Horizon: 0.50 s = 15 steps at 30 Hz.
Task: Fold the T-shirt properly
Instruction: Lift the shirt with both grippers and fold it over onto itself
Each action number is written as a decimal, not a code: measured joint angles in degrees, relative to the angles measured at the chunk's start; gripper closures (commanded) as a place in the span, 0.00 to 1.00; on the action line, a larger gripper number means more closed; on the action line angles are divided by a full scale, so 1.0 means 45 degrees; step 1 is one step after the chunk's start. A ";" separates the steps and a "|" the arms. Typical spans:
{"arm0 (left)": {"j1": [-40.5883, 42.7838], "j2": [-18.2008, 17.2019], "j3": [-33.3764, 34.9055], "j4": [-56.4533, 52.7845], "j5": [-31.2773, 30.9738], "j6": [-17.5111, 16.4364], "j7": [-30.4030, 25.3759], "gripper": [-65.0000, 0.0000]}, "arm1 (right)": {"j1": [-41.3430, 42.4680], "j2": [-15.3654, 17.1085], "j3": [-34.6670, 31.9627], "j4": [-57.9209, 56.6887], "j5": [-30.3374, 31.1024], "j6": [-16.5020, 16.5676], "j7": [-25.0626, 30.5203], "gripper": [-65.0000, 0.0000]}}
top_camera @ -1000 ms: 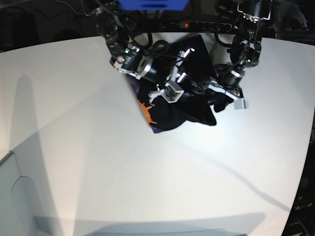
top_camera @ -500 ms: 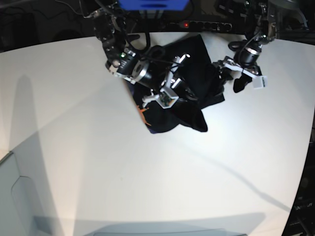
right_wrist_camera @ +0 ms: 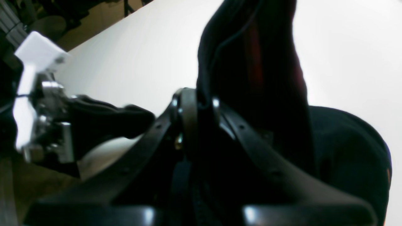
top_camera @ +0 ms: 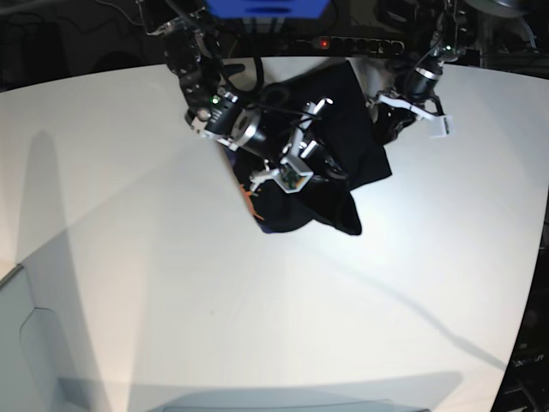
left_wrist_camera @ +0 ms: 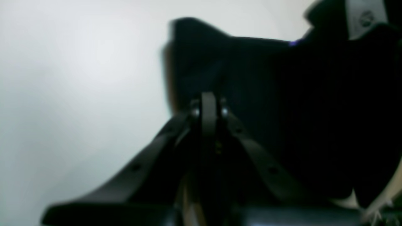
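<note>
The black T-shirt [top_camera: 347, 107] lies bunched at the far middle of the white table [top_camera: 257, 300], and a bit of its orange print [top_camera: 251, 196] shows at its left edge. My right gripper [top_camera: 328, 167] is over the heap. In the right wrist view this gripper [right_wrist_camera: 196, 100] is shut on a fold of the T-shirt [right_wrist_camera: 257, 62], which rises from between its fingers. My left gripper [top_camera: 384, 129] is at the heap's far right edge. In the left wrist view its fingers [left_wrist_camera: 209, 106] are pressed together, with the T-shirt [left_wrist_camera: 282, 94] just beyond them and no cloth visibly pinched.
A dark rack with a power strip [top_camera: 343, 43] and a blue box [top_camera: 266, 7] runs along the table's far edge. A pale bin [top_camera: 26, 343] stands at the near left. The table's curved edge [top_camera: 536, 257] falls away on the right.
My left arm drew back and up to the heap's far right edge, and its gripper went from open to shut. The heap's loose flap shifted slightly toward the near side with the right gripper.
</note>
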 measured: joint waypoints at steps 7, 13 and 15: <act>-0.0733 0.1263 -0.0068 -0.0651 0.2283 0.1413 -0.0092 1.00 | 0.0379 -0.0034 -0.0063 -0.0039 0.0000 0.0000 -0.0097 1.00; -0.1690 0.2021 -0.0097 -0.0865 0.3492 0.1457 0.0510 1.00 | 0.0670 0.0000 -0.0146 -0.0049 -0.0010 -0.0005 -0.0087 1.00; -0.2234 0.2191 -0.0194 -0.1117 0.3614 0.1311 0.0986 1.00 | 0.0690 0.0000 -0.0486 -0.0049 -0.0005 0.0000 -0.0126 1.00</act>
